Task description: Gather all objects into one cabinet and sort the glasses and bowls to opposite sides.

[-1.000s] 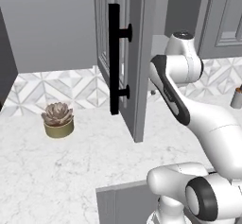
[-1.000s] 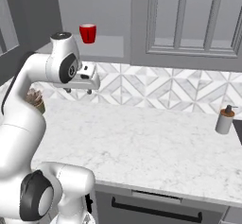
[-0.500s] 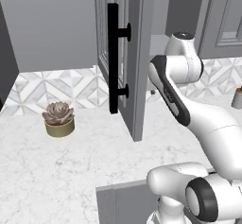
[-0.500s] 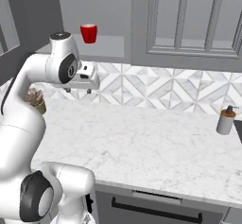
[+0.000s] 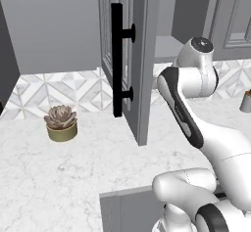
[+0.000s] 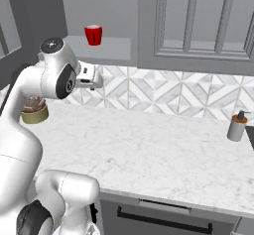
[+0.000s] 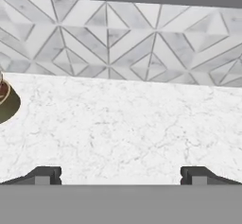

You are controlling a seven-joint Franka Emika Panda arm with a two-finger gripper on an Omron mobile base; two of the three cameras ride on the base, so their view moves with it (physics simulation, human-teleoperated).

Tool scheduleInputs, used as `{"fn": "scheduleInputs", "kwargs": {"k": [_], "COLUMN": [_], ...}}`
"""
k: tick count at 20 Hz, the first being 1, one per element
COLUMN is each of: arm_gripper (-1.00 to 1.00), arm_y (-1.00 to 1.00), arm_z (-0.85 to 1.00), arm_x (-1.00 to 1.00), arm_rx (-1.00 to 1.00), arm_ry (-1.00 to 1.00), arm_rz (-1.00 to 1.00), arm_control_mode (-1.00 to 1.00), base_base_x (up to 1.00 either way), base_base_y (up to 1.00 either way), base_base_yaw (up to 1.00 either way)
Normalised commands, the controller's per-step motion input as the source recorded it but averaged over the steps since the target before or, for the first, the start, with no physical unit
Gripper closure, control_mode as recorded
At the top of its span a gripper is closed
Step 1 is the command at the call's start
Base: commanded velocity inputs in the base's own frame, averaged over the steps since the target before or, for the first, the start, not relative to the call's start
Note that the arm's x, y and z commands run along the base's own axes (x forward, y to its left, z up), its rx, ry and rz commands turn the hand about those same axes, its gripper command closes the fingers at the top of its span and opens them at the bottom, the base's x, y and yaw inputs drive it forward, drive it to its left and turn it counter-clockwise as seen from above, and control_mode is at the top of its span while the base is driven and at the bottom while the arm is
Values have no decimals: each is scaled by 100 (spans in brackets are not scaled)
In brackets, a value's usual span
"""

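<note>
A red tumbler (image 6: 93,34) stands upright on the shelf of the open wall cabinet (image 6: 111,49). The cabinet's glass-paned door (image 5: 139,55) is swung out toward me, with its long black bar handle (image 5: 116,59) on the near face. My gripper (image 6: 97,78) hangs just below the shelf and slightly left of the tumbler, not touching it. In the hand view the gripper (image 7: 121,175) is open, its fingertips (image 7: 46,175) far apart with nothing between them, facing the marble counter (image 7: 123,133) and the tiled wall.
A potted succulent (image 5: 61,123) sits on the counter at the left, partly behind my arm in the right base view. A soap dispenser (image 6: 237,126) stands far right. A second, closed wall cabinet (image 6: 198,21) hangs to the right.
</note>
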Motion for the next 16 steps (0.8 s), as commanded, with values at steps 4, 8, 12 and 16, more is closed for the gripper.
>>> {"fn": "scheduleInputs", "kwargs": {"k": [4,8,12,16], "arm_gripper": [-100,-100,-100,-100], "arm_y": [0,0,0,-1], "arm_z": [32,52,65,55], "arm_x": [-2,0,15,28], "arm_rx": [0,0,0,0], "arm_ry": [-21,-6,0,0], "arm_rz": [0,2,3,1], "arm_control_mode": [-100,-100,-100,-100], "base_base_x": [0,0,0,0], "base_base_y": [0,0,0,0], "base_base_yaw": [0,0,0,0]}}
